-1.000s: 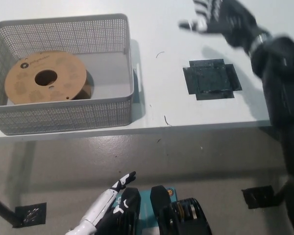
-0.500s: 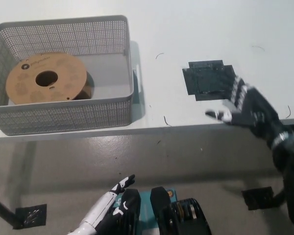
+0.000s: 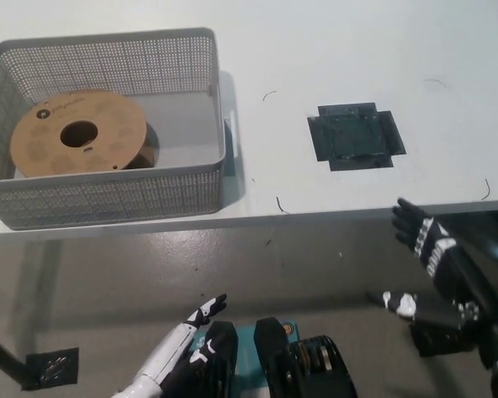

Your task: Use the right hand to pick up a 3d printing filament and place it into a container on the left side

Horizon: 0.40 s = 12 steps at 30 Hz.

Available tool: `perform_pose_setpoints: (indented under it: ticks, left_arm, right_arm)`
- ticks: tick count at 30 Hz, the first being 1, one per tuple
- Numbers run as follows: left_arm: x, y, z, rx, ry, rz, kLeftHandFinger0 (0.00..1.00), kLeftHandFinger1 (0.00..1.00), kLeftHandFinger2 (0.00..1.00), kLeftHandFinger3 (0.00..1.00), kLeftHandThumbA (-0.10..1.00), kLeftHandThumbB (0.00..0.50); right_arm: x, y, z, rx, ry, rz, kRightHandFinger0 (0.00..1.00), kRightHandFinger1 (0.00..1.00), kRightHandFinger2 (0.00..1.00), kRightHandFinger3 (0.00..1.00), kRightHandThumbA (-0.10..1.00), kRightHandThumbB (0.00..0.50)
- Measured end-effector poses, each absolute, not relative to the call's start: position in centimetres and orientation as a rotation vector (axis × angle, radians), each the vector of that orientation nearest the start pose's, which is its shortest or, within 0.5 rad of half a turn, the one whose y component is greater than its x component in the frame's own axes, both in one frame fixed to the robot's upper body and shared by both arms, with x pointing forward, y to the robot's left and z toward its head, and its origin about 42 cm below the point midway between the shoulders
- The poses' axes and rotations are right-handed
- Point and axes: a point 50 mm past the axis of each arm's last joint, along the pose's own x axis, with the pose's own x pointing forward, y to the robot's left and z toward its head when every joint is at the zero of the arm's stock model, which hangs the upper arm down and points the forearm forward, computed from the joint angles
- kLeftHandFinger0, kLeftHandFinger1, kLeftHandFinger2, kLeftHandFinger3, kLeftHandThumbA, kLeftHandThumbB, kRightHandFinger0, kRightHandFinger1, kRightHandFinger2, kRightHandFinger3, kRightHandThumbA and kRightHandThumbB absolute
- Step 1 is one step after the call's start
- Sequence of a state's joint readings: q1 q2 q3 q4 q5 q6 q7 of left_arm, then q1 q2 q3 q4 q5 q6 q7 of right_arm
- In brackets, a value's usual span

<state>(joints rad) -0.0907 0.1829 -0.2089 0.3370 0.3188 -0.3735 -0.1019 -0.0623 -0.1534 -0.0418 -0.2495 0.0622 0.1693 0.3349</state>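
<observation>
**Right hand off the tabletop, spool lying in the basket**

Right hand (image 3: 436, 269) hangs below the tabletop's (image 3: 332, 191) front edge, toward its right side, fingers spread and holding nothing, so by the look of it the delivery is done and the arm is clear of the work. Left hand (image 3: 187, 332) rests low, beneath the front edge, fingers loosely extended, empty too. Over in the mesh container (image 3: 108, 199) at the tabletop's left end sits the filament spool (image 3: 76, 133), tucked toward the basket's left side. It lies nearly flat, cardboard face up, hub hole pointing up at the camera, so its axis runs close to vertical with a slight lean. A dark taped patch (image 3: 355, 136) marks the right half of the tabletop, bare.
</observation>
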Motion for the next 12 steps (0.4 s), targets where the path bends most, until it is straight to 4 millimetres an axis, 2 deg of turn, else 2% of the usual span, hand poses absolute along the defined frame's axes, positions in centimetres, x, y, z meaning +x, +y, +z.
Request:
perform_pose_setpoints:
  ticks: [2, 3, 4, 11, 12]
  left_arm:
    - [29.5, 21.0, 4.5, 0.496, -0.105, -0.422, 1.00, 1.00, 1.00, 1.00, 1.00, 0.277]
    - [29.5, 21.0, 4.5, 0.496, -0.106, -0.420, 1.00, 1.00, 1.00, 1.00, 1.00, 0.279]
    - [29.5, 21.0, 4.5, 0.495, -0.106, -0.419, 1.00, 1.00, 1.00, 1.00, 1.00, 0.279]
    - [29.7, 21.1, 4.7, 0.494, -0.116, -0.411, 1.00, 1.00, 1.00, 1.00, 1.00, 0.260]
    - [29.7, 21.1, 4.7, 0.494, -0.117, -0.411, 1.00, 1.00, 1.00, 1.00, 1.00, 0.260]
  right_arm:
    - [29.1, -24.1, 16.5, -0.138, -0.123, 0.324, 1.00, 1.00, 1.00, 1.00, 1.00, 0.234]
    - [29.1, -24.0, 16.1, -0.147, -0.119, 0.325, 1.00, 1.00, 1.00, 1.00, 1.00, 0.184]
    - [29.2, -23.9, 15.7, -0.157, -0.114, 0.324, 1.00, 1.00, 1.00, 1.00, 1.00, 0.171]
    - [30.1, -22.9, 10.7, -0.229, -0.018, 0.339, 1.00, 1.00, 1.00, 1.00, 1.00, 0.161]
    - [30.2, -22.9, 10.6, -0.231, -0.015, 0.340, 1.00, 1.00, 1.00, 1.00, 1.00, 0.161]
